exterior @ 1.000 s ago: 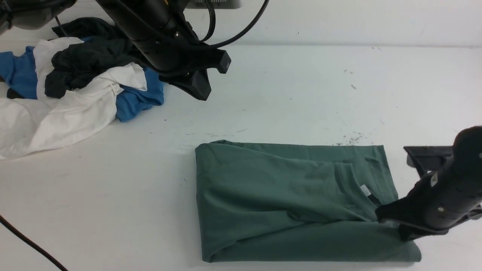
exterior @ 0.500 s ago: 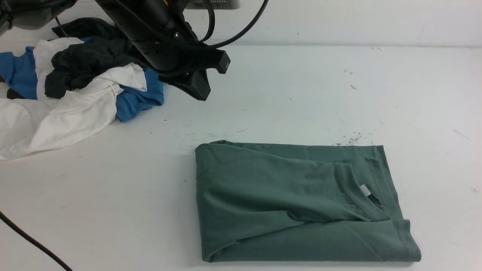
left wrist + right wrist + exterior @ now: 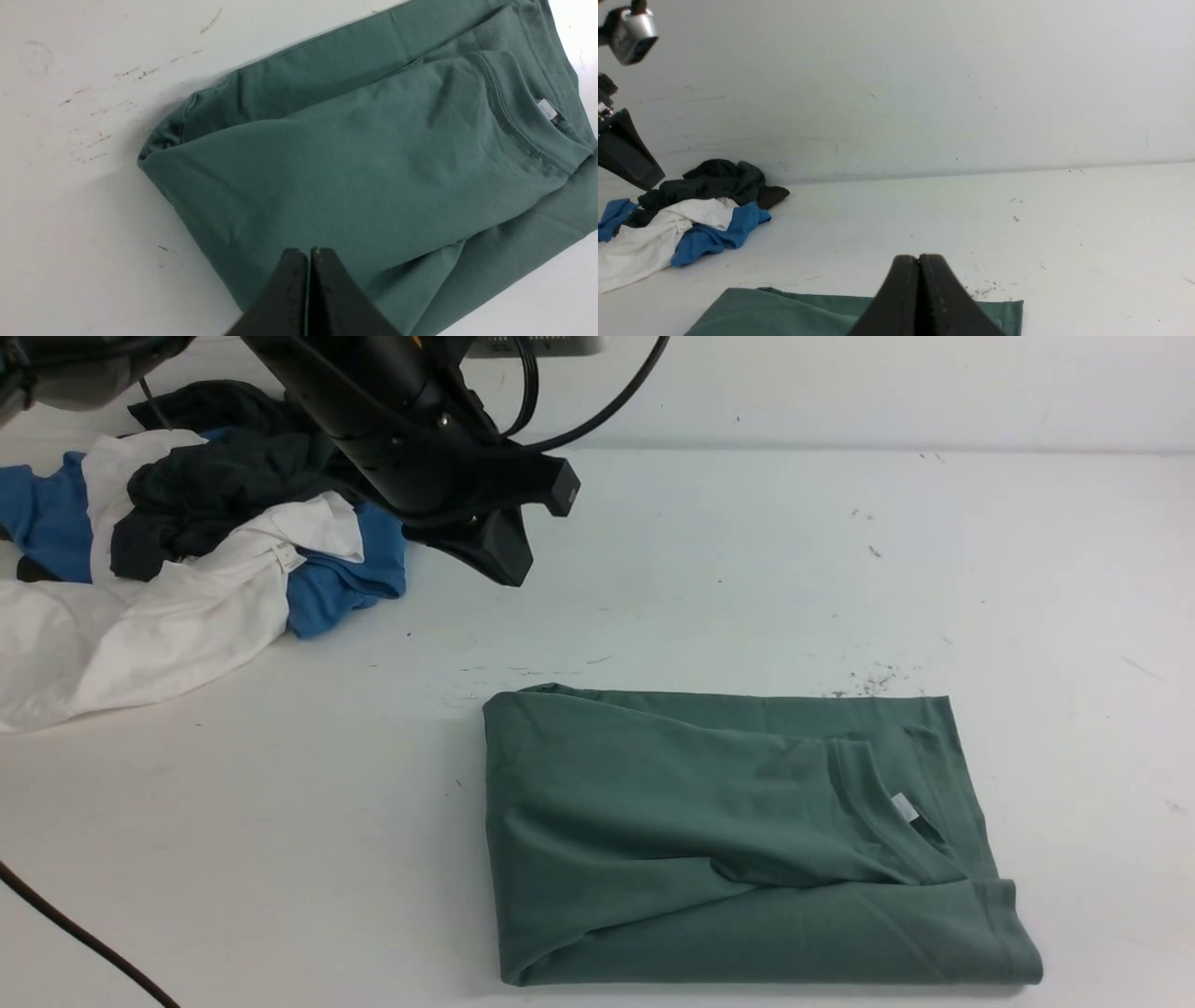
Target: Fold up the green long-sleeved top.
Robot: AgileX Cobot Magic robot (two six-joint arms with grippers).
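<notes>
The green long-sleeved top [image 3: 738, 840] lies folded into a flat rectangle near the table's front edge, ribbed neck and white label [image 3: 904, 807] toward its right. The left wrist view looks down on the top [image 3: 373, 154]. My left gripper [image 3: 509, 555] hangs shut and empty above the table, behind and to the left of the top; its tips [image 3: 309, 253] are pressed together. My right gripper [image 3: 919, 258] is outside the front view, shut and empty, raised off the top [image 3: 784, 312], whose far edge shows beneath it.
A heap of blue, white and dark grey garments [image 3: 187, 551] sits at the back left, partly behind my left arm. A black cable [image 3: 75, 938] crosses the front left corner. The white wall [image 3: 924, 84] rises behind the table.
My right gripper, which rested at the top's right edge a second ago, has drawn back out of the front view. My left gripper has shifted slightly right. The top has not moved.
</notes>
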